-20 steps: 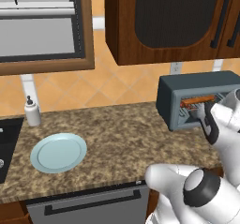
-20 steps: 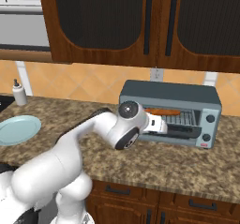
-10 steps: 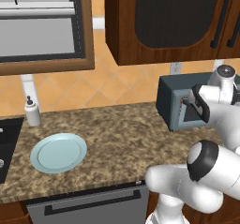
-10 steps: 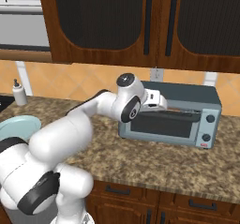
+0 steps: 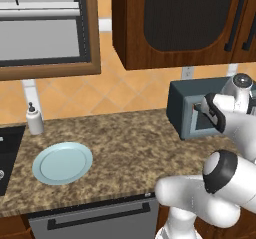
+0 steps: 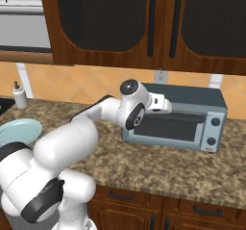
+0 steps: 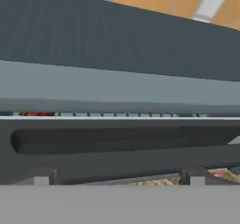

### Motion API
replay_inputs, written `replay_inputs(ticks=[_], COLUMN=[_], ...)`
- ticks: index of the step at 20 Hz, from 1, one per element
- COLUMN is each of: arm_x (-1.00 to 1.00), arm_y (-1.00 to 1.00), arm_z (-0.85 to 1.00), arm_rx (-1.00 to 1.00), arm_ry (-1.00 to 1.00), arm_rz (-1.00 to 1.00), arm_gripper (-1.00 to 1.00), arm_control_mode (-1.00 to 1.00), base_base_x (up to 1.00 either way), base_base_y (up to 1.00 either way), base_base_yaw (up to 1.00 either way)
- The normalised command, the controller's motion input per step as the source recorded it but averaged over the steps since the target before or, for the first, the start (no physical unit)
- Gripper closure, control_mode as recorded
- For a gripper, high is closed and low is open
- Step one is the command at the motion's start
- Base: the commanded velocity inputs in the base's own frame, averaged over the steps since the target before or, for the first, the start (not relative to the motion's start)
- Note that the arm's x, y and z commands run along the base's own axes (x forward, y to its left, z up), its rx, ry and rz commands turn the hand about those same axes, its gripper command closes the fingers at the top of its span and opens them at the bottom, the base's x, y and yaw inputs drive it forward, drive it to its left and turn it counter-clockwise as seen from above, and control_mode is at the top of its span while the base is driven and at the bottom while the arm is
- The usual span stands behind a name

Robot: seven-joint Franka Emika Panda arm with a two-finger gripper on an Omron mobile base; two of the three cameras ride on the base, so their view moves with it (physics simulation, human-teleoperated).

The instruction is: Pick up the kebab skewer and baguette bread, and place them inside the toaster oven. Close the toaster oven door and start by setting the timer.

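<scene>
The toaster oven (image 6: 178, 96) stands on the counter at the right, also seen as toaster oven (image 5: 180, 105). Its door (image 6: 168, 128) stands upright, almost shut. In the hand view a thin slit remains above the dark bar handle (image 7: 117, 141), with rack wires and a red sliver (image 7: 35, 114) showing through it. The baguette is hidden behind the door, and so is the rest of the skewer. My gripper (image 6: 166, 105) is open at the door's top edge, its fingertips (image 7: 44, 176) wide apart just below the handle. Gripper (image 5: 206, 114) is against the oven front.
A pale blue plate (image 5: 62, 163) lies bare on the counter at the left, with a soap dispenser (image 5: 34, 120) behind it. Two knobs (image 6: 215, 122) sit on the oven's right panel. Dark wooden cabinets (image 6: 144, 22) hang above.
The oven door has swung up from wide open to almost shut. My gripper rose with it from the lowered door to the door's top edge.
</scene>
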Motion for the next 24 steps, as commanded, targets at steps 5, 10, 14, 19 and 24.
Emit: replay_inputs(ticks=[5,10,14,19,24], arm_x=[0.40,0.11,-0.21,-0.83,-0.83], arm_y=[0.00,0.00,0.00,-0.08,-0.19], arm_z=[-0.67,-0.66,-0.44,0.11,0.10], arm_rx=[0.00,0.00,0.00,-0.03,-0.05], arm_ry=[-0.01,0.00,0.00,0.00,0.00], arm_rz=[0.00,0.00,0.00,0.00,0.00], arm_gripper=[-1.00,-1.00,-1.00,-1.00,-1.00], arm_control_mode=[-1.00,-1.00,-1.00,-1.00,-1.00], base_base_x=[0.00,0.00,0.00,0.00,0.00], base_base_y=[0.00,0.00,0.00,0.00,0.00], base_base_yaw=[0.00,0.00,0.00,0.00,0.00])
